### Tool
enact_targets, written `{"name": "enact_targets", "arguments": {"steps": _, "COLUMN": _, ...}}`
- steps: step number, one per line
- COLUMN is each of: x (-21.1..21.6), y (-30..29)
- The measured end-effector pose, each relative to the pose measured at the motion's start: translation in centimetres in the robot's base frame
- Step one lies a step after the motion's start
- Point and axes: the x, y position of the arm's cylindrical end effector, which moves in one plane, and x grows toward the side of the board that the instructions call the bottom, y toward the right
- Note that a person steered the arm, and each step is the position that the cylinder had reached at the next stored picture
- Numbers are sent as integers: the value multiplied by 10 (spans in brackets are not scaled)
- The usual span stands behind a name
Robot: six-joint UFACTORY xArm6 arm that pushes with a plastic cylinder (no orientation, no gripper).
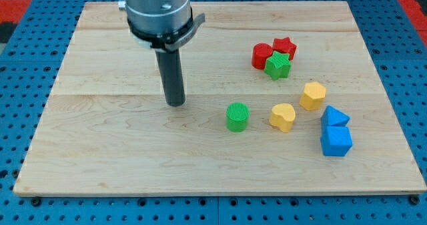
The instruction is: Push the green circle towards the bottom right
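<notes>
The green circle [237, 116] is a small green cylinder standing on the wooden board [120, 158], a little right of the board's middle. My tip [176, 103] rests on the board to the view's left of the green circle and slightly higher, with a clear gap between them. The rod rises from the tip to the grey arm body at the view's top.
A yellow heart [283, 116] sits just right of the green circle. A yellow hexagon [312, 95] lies further right. Two blue blocks [335, 133] sit at the right. A green star [278, 65] touches a red star [285, 47] and a red block [261, 55] above.
</notes>
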Motion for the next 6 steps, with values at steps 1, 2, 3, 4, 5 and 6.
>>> {"name": "enact_targets", "arguments": {"steps": 1, "x": -2, "y": 26}}
{"name": "enact_targets", "arguments": {"steps": 2, "x": 4, "y": 67}}
{"name": "enact_targets", "arguments": {"steps": 3, "x": 23, "y": 87}}
{"name": "enact_targets", "arguments": {"steps": 4, "x": 47, "y": 100}}
{"name": "enact_targets", "arguments": {"steps": 5, "x": 56, "y": 104}}
{"name": "enact_targets", "arguments": {"steps": 6, "x": 63, "y": 96}}
